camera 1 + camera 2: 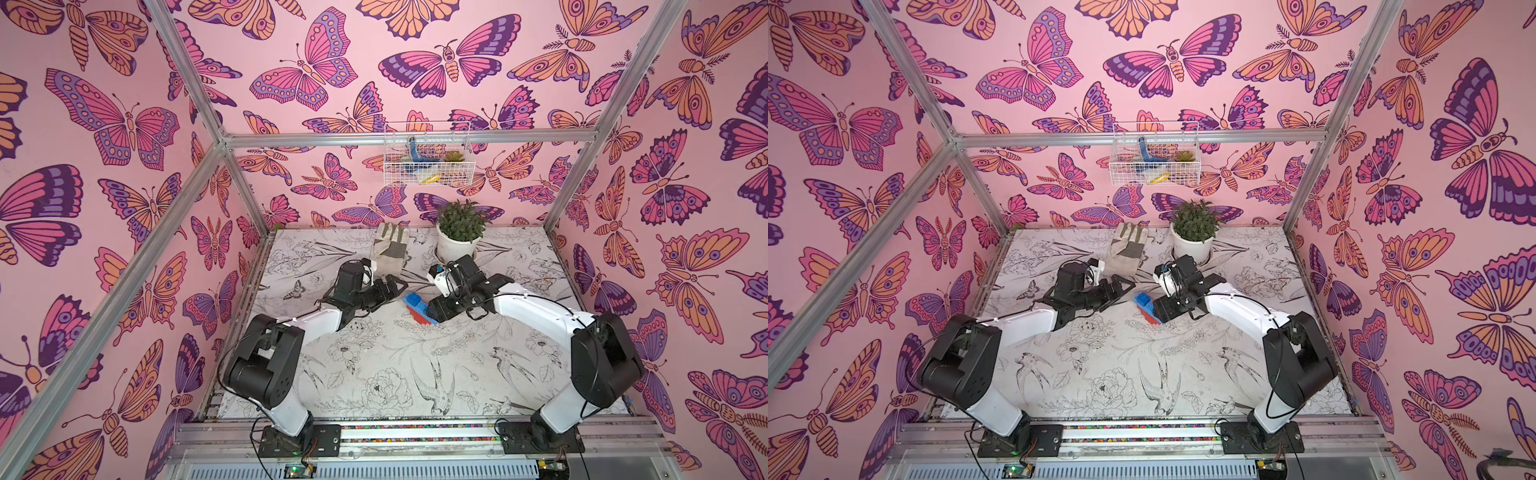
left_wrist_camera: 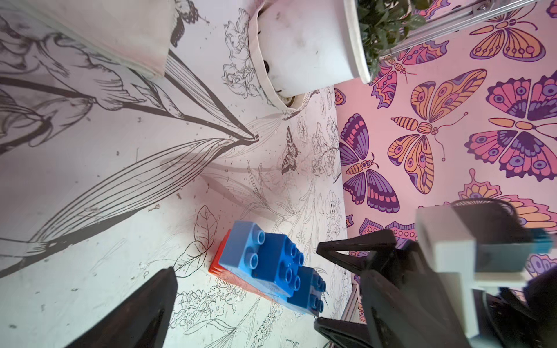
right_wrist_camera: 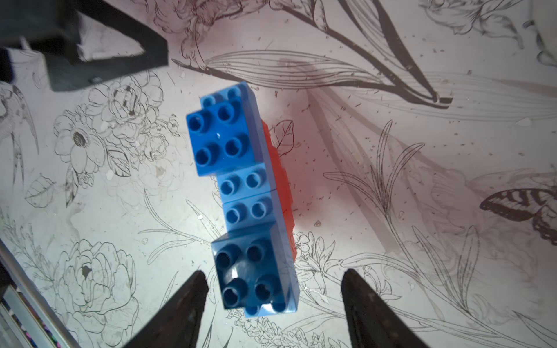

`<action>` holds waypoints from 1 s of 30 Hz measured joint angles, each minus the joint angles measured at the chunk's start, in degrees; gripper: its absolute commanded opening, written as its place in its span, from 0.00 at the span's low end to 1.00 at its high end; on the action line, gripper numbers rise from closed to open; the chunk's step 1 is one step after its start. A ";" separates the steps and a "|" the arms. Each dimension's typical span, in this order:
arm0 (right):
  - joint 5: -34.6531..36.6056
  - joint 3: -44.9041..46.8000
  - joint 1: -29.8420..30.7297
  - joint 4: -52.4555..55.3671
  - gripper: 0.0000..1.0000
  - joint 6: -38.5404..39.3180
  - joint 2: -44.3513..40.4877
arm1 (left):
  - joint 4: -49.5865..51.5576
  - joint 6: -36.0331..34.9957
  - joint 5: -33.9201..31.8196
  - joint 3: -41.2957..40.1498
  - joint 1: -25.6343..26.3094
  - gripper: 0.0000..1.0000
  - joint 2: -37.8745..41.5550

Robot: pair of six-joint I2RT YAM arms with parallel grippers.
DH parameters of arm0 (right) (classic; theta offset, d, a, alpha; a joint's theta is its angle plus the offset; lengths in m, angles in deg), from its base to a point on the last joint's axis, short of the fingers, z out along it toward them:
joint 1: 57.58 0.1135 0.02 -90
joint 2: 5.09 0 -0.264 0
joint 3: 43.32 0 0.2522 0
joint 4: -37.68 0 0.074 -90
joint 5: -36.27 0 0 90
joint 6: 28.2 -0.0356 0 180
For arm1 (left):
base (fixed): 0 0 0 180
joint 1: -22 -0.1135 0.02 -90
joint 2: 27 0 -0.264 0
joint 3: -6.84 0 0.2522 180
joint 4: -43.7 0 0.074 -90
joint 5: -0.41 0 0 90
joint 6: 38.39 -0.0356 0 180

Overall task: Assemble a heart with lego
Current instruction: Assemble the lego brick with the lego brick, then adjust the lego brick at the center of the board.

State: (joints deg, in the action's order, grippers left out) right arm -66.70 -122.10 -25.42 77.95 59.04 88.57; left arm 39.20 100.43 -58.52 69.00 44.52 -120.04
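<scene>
Heart (image 1: 419, 307) lies near the table's (image 1: 374, 374) middle, blue half on view. Left pincer (image 1: 395, 286) is spread wide just beside it, not touching. Right pincer (image 1: 434, 311) is also released: its fingers (image 3: 180, 307) flank the heart's end w/ gaps both sides. Build looks done, tho red is mostly hidden. Next: close the right pincer on the heart's end.

heart (image 1: 417, 308) (image 1: 1147, 306): stepped block of joined studded bricks, seen in both top views. blue bricks uppermost, studs exposed, two square bricks raised at its ends (image 3: 244, 195); red bricks beneath, showing along one side (image 2: 217, 265). lies mid-table (image 1: 374, 353), long axis running far-left to near-right.
</scene>
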 measured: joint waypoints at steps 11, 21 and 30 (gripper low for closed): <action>2.29 1.73 3.15 -4.85 0.47 3.61 2.36 | 5.97 -3.54 -3.37 -1.03 -1.22 1.00 5.97; -2.54 1.75 3.10 -5.18 0.29 2.23 2.19 | 8.74 -4.87 -4.33 -3.23 -2.54 1.00 9.35; -20.72 6.03 2.84 -13.75 0.31 -13.64 1.79 | 11.19 -6.99 -6.95 -4.13 -3.17 1.00 14.01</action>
State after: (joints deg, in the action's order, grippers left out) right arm -87.42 -116.07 -22.57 64.20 45.40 90.37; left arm 50.39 93.43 -65.47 64.87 41.35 -106.03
